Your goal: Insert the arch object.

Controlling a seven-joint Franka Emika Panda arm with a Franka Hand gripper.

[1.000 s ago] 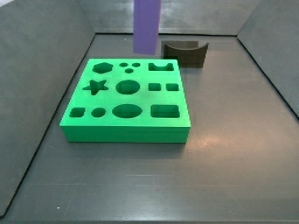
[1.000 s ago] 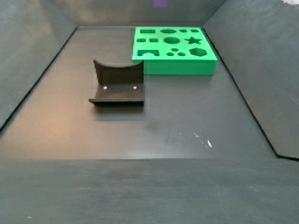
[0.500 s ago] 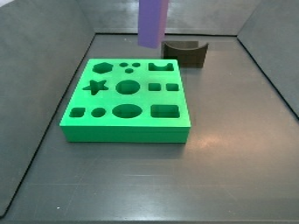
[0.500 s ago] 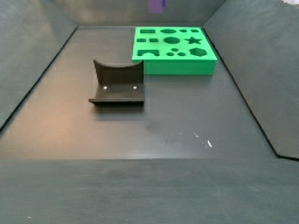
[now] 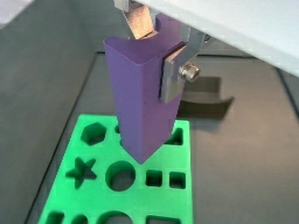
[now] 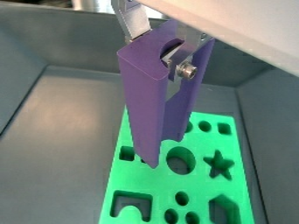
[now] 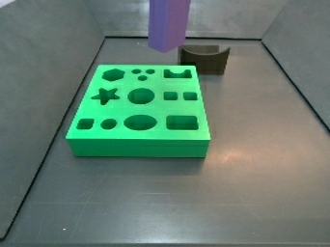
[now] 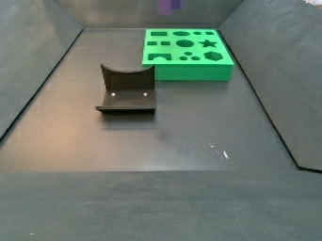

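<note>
One green board (image 7: 139, 109), one purple arch object, one dark holder (image 7: 206, 58), one gripper (image 5: 156, 54). Arch object: a purple column, held by the gripper. Holder: small dark brownish-grey block, curved notch facing up, sitting on the floor beside the board's corner, apart from it, free of the gripper. In a side view (image 8: 126, 88) it stands right by the board's corner. Gripper is above the board, silver fingers (image 6: 183, 61) clamped on the purple column's upper end. Side views crop the column's top (image 8: 168, 6); the gripper itself is out of frame there.
</note>
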